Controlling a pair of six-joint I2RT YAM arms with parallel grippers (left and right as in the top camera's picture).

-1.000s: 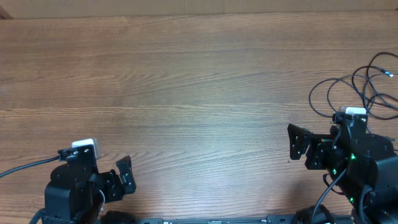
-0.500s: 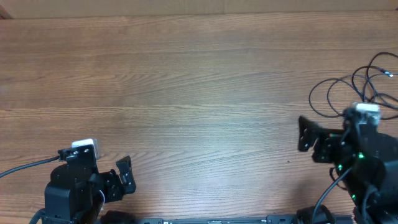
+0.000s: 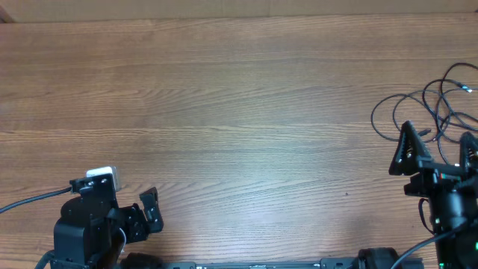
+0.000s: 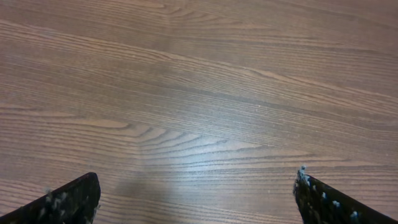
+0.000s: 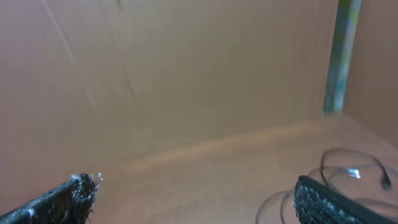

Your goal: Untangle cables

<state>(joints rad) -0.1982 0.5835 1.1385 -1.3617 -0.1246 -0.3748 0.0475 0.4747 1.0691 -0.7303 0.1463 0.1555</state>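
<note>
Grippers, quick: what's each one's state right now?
Left gripper: open, holding nothing.
Right gripper: open, holding nothing; cables ungripped.

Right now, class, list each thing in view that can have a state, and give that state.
cables: loose overlapping loops, lying on the table, not gripped
left hand: open, holding nothing
right hand: open, holding nothing, high above the table
</note>
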